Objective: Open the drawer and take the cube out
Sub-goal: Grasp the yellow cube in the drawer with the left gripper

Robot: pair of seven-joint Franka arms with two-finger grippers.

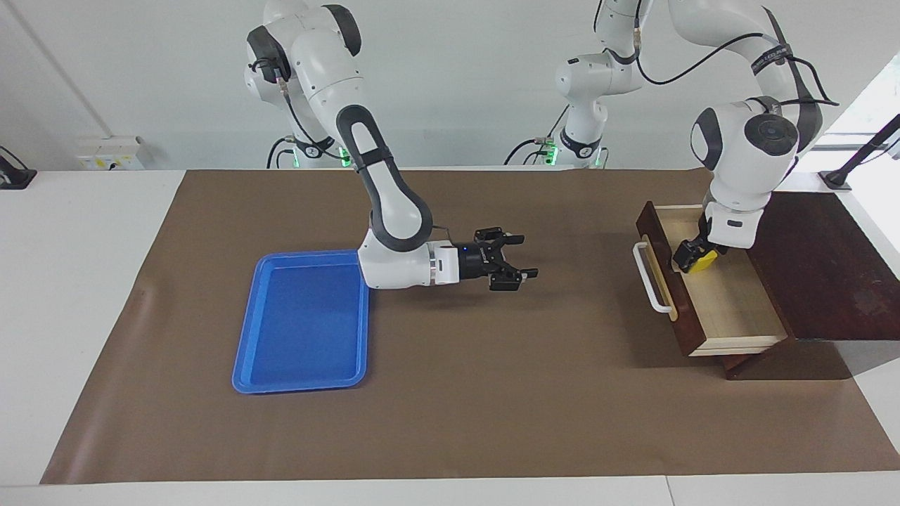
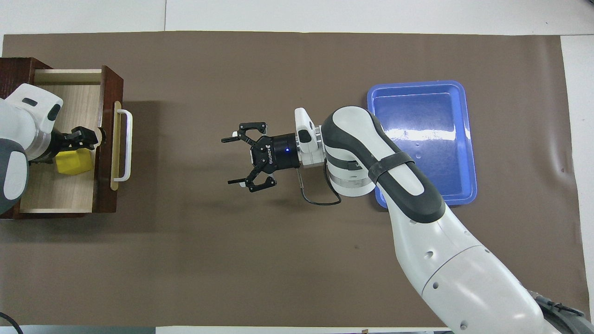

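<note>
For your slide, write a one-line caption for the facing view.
Left pincer down on the cube in the open drawer; right pincer open over the mat.

Left end effector (image 1: 692, 256) pointing down off a bent wrist, fingers spread. Right end effector (image 1: 515, 261) lying level over mid-desk on a folded elbow, fingers (image 2: 231, 139) wide open, gripping nothing.

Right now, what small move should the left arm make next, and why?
Probably close fully on the cube and lift it straight up. The left gripper is already down around it inside the open drawer, which is pulled out. The right gripper waits open over the mat.
</note>
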